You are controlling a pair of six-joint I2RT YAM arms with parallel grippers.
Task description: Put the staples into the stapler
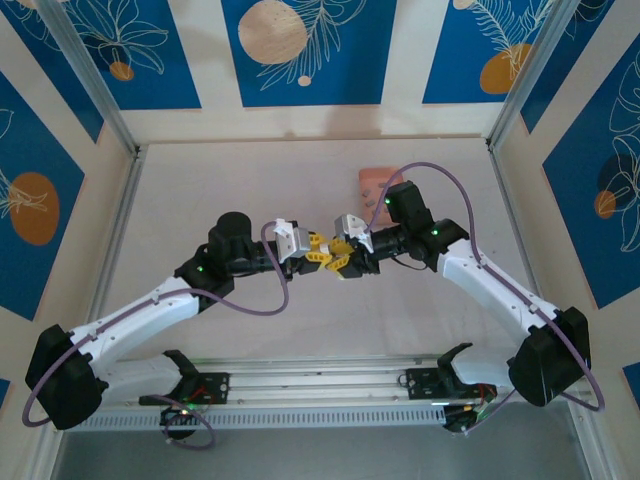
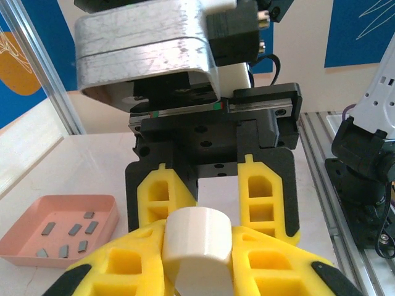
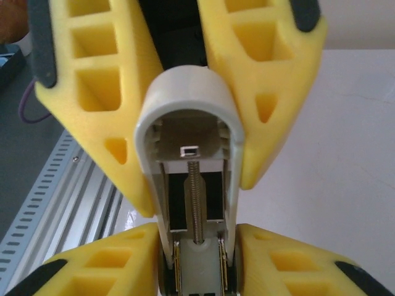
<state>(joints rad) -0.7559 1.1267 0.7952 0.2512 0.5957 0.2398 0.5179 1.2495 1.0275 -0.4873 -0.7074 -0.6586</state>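
The stapler (image 1: 336, 252) is held in the air over the middle of the table, between both grippers. In the left wrist view its white rounded end (image 2: 197, 240) is clamped by my left gripper (image 2: 197, 250), and the right gripper's fingers (image 2: 264, 197) stand just behind it. In the right wrist view the stapler (image 3: 188, 123) lies open towards the camera, showing its spring and empty channel. My right gripper (image 3: 197, 262) is shut on its lower part, and the left gripper's fingers (image 3: 92, 92) squeeze its rounded cap. Several small grey staple slivers (image 2: 75, 229) lie in the pink tray. The pale pack is out of view.
The salmon-pink tray (image 1: 375, 182) sits on the white table behind the right arm, and appears low on the left in the left wrist view (image 2: 55, 256). An aluminium rail (image 1: 320, 385) runs along the near edge. Panel walls close in the table's sides and back.
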